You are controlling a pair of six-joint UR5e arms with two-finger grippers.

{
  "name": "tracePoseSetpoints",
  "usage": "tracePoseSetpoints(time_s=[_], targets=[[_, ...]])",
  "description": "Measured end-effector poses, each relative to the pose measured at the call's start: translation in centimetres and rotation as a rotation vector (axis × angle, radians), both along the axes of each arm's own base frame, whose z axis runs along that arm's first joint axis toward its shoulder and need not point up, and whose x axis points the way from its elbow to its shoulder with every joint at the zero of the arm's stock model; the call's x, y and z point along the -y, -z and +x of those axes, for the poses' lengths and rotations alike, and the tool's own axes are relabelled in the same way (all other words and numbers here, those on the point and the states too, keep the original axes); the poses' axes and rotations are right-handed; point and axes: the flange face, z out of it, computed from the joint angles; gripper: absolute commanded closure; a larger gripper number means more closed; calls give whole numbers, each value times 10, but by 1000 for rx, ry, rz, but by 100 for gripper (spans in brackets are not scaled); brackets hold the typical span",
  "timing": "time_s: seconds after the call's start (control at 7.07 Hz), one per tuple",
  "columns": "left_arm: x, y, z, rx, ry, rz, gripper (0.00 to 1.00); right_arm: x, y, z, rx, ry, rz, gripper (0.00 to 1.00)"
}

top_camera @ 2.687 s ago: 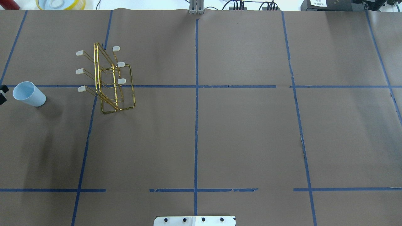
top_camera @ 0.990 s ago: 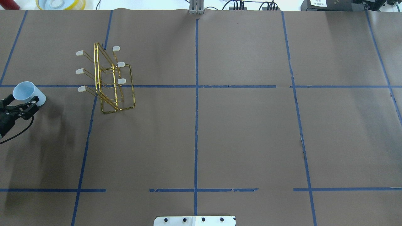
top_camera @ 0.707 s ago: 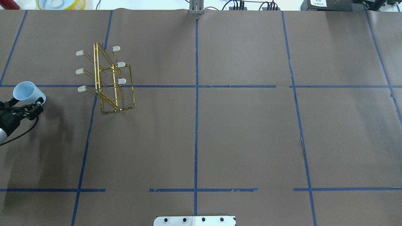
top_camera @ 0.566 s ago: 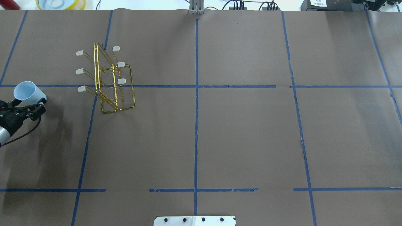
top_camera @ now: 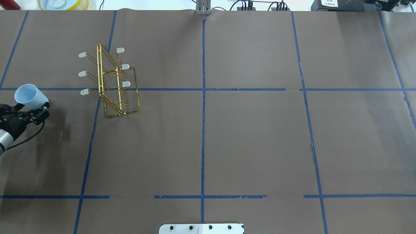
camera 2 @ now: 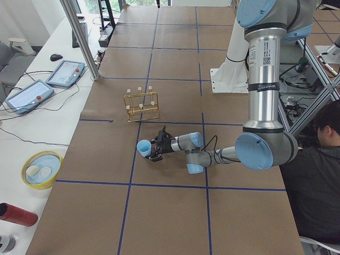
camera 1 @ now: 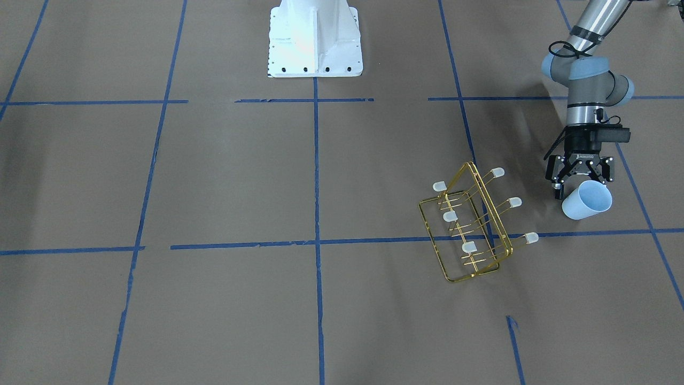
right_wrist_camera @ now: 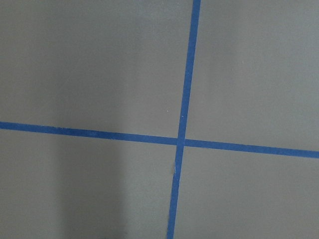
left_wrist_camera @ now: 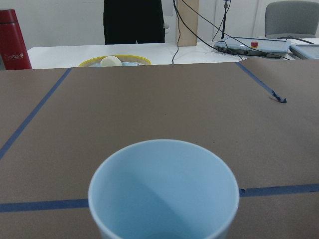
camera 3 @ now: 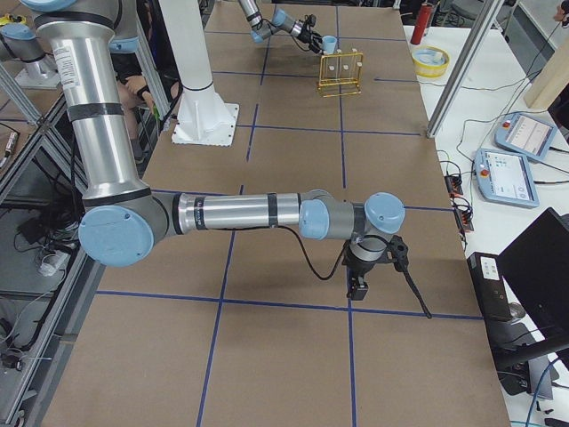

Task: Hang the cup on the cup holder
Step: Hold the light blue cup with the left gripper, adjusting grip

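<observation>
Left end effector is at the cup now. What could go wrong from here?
1. The left end effector slants down toward the table, jaws spread either side of the pale blue tapered plastic cup. On that smooth taper, closing could squeeze the cup out or tip it.
2. The gold wire cup holder looks light and its capped pegs are thin. A misaligned cup could slip off a peg or shove the holder.

The cup (left_wrist_camera: 163,191) runs off the left wrist view's bottom edge; the right gripper (camera 3: 357,291) has a wide finger gap.
</observation>
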Motion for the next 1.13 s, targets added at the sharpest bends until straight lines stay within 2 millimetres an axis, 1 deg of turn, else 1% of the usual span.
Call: tracePoseSetpoints(time_s=[0.28, 0.71, 1.13], targets=[[1, -4, -1, 3, -5, -8, 2, 0, 0, 0, 0, 0, 0, 0], [6, 0, 3, -13, -25, -14, 4, 0, 0, 0, 0, 0, 0, 0], [7, -2, 2, -17, -45, -29, 6, 0, 0, 0, 0, 0, 0, 0]])
